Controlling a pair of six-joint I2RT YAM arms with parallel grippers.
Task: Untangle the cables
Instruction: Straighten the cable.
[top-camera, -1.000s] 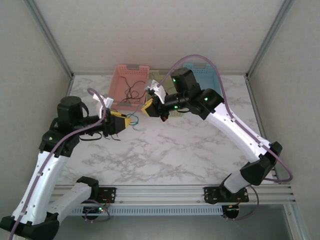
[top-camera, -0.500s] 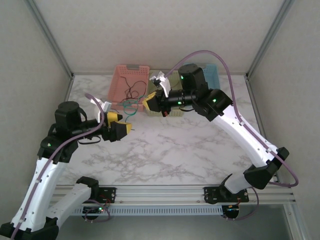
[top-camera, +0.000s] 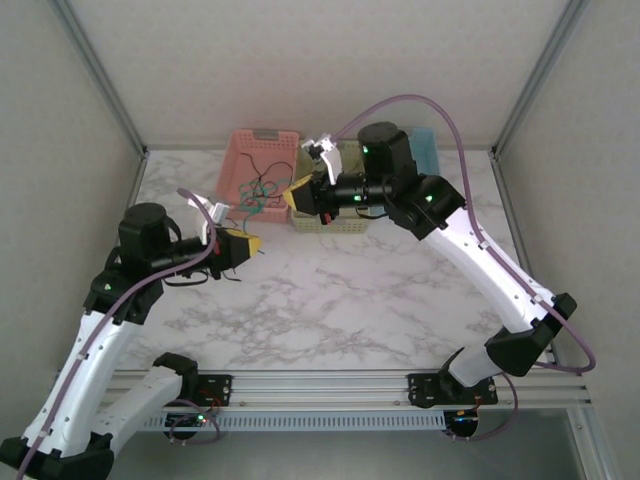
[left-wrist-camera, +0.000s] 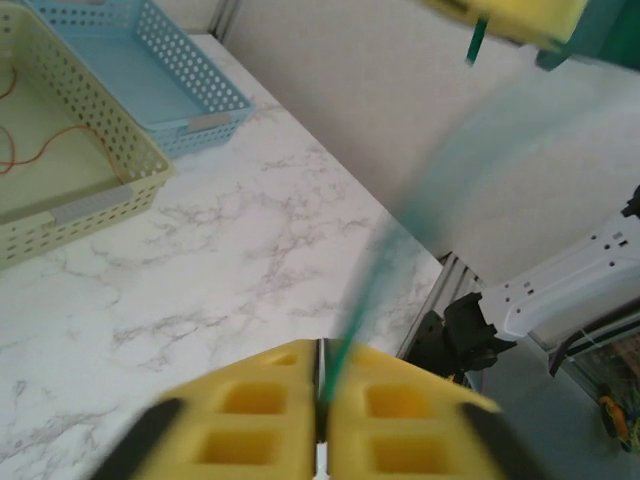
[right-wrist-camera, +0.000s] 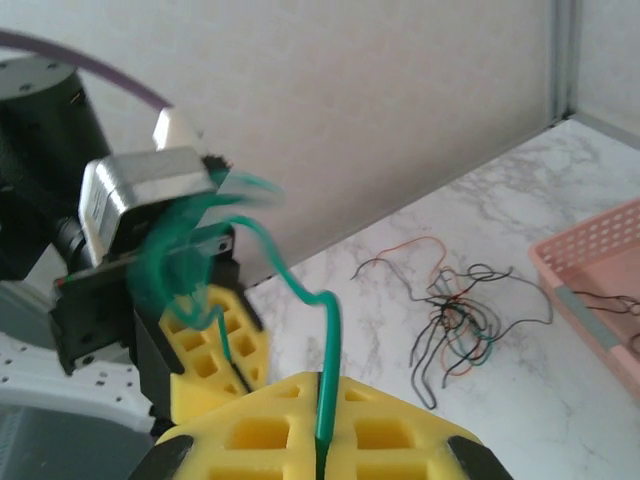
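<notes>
A teal-green cable (right-wrist-camera: 322, 330) runs between my two grippers, and both are shut on it. My right gripper (right-wrist-camera: 320, 445) pinches one end between its yellow pads. From there the cable loops across to my left gripper (right-wrist-camera: 232, 368). In the left wrist view my left gripper (left-wrist-camera: 322, 385) clamps the green cable (left-wrist-camera: 352, 320), which rises blurred toward the right gripper. From above, my left gripper (top-camera: 248, 245) sits low on the left. My right gripper (top-camera: 292, 197) is up by the baskets. A tangle of black, red-orange and teal cables (right-wrist-camera: 455, 315) lies on the marble table.
A pink basket (top-camera: 240, 150) holding a few dark wires stands at the back. Beside it are a pale yellow-green basket (left-wrist-camera: 95, 195) with a red-orange wire (left-wrist-camera: 25, 150) and a blue basket (left-wrist-camera: 160, 70). The marble table (top-camera: 380, 290) stretches toward the front rail.
My left gripper opened wide, then closed on the green cable. My right arm rose almost straight up, carrying its end of the cable.
</notes>
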